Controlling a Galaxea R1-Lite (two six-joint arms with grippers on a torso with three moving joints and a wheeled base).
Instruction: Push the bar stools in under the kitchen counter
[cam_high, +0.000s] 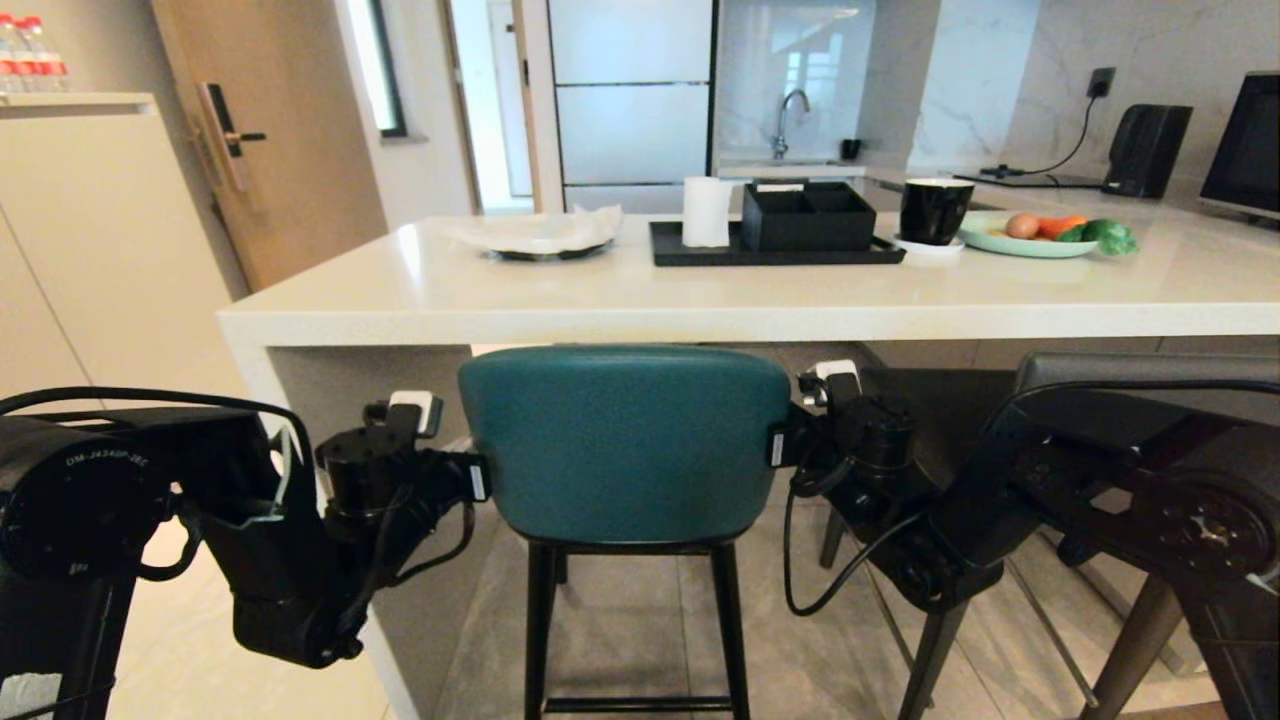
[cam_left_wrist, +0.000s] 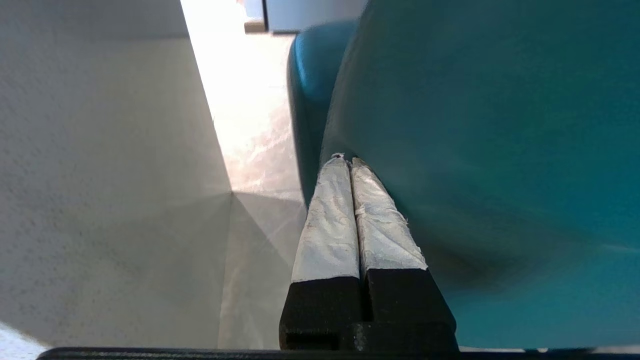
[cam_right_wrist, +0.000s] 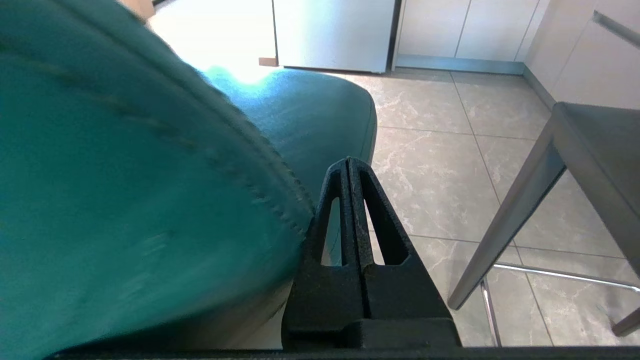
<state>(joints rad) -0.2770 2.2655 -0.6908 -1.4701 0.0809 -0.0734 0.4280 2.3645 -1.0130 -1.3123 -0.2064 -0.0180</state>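
The teal bar stool (cam_high: 625, 440) stands in front of me with its rounded back just below the front edge of the cream kitchen counter (cam_high: 700, 300). My left gripper (cam_high: 480, 480) is shut and lies against the left side of the stool's back; in the left wrist view its white-wrapped fingertips (cam_left_wrist: 346, 160) touch the teal leather (cam_left_wrist: 475, 125). My right gripper (cam_high: 778, 447) is shut against the right side of the back (cam_right_wrist: 125, 175), its tip (cam_right_wrist: 347, 161) beside the seat. The dark-grey bar stool (cam_high: 1100, 370) is at the right, partly hidden by my right arm.
The counter's slab side leg (cam_left_wrist: 100, 175) is close to my left gripper. One grey stool leg (cam_right_wrist: 505, 240) slants near my right gripper. The counter carries a black tray (cam_high: 775, 255) with a box and paper roll, a black mug (cam_high: 935, 210) and a vegetable plate (cam_high: 1040, 240).
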